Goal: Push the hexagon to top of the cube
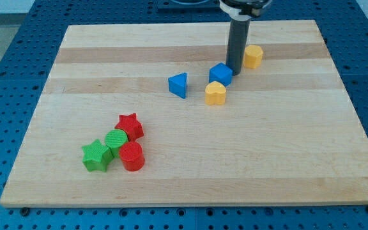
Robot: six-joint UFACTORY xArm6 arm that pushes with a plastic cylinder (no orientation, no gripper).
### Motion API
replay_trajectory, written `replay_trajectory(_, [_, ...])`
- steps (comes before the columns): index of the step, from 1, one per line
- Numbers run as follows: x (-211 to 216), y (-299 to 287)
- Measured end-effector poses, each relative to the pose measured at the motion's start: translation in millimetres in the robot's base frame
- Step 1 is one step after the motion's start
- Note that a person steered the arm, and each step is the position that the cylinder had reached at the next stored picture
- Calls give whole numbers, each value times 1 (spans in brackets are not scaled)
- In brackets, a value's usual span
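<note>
The yellow hexagon sits near the view's top right on the wooden board. The blue cube lies just to its lower left. My tip stands between them, touching or nearly touching the cube's right side, with the hexagon a little to the tip's upper right. The rod rises straight up out of the view's top.
A yellow heart lies just below the cube. A blue triangular block is to the cube's left. At the lower left cluster a red star, a green cylinder, a green star and a red cylinder.
</note>
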State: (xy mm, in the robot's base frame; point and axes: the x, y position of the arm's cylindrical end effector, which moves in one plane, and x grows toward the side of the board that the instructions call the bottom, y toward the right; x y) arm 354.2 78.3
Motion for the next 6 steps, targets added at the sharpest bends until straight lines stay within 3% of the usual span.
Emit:
replay_trajectory(2, [-3, -1])
replay_trajectory(4, [-9, 98])
replay_trajectory(6, [-44, 107])
